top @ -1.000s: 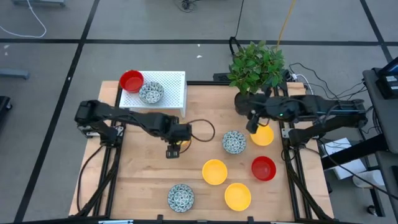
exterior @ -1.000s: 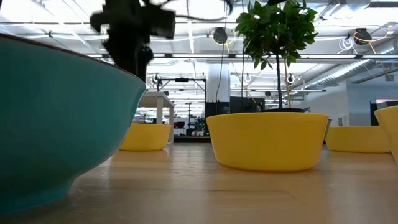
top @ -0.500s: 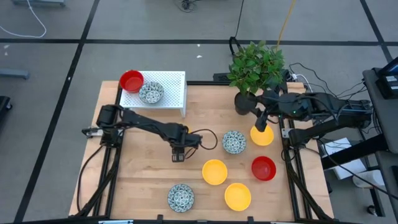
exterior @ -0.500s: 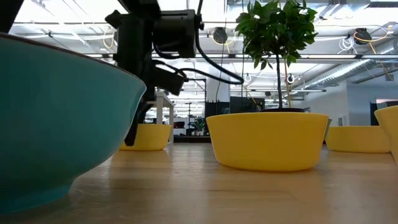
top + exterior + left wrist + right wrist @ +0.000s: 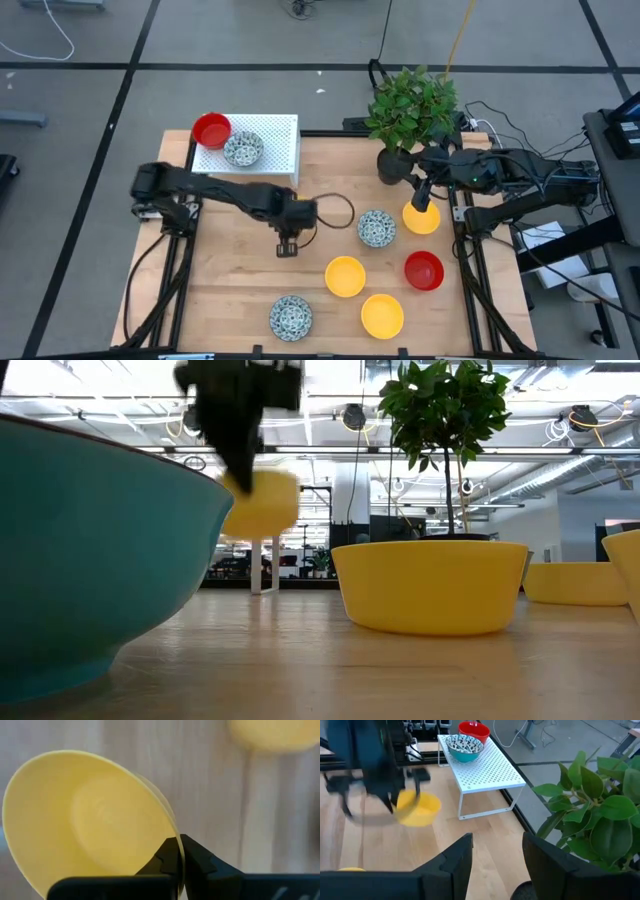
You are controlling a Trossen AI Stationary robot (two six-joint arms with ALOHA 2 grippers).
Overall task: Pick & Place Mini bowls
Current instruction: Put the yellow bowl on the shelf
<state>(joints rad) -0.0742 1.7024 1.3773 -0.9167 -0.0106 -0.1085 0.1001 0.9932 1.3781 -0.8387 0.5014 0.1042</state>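
Note:
My left gripper (image 5: pixel 179 851) is shut on a yellow mini bowl (image 5: pixel 262 503) above the table's middle left, and hides the bowl in the high view (image 5: pixel 287 245). My right gripper (image 5: pixel 497 855) stands open over another yellow bowl (image 5: pixel 421 218) near the right edge, touching nothing. Two speckled bowls (image 5: pixel 376 228) (image 5: pixel 290 317), three yellow ones (image 5: pixel 345 276) (image 5: pixel 382 315) and a red one (image 5: pixel 424 270) rest on the wood. A red bowl (image 5: pixel 211 130) and a speckled bowl (image 5: pixel 243 149) sit on the white rack (image 5: pixel 280 140). My left gripper pinches the yellow bowl's rim (image 5: pixel 172 832), with one finger inside the bowl and one outside. The fingers come from above, pointing down. The bowl hangs tilted below them, lifted clear of the table (image 5: pixel 300 650).
A potted plant (image 5: pixel 412 110) stands at the far right corner, close behind my right gripper. The white rack fills the far left corner. Bare wood lies between the rack and the near left speckled bowl.
My left gripper has shut on the yellow bowl's rim and gone up; the bowl, which stood on the table, now hangs tilted and clear of it. My right gripper has shifted a little toward the table's right edge and stays open.

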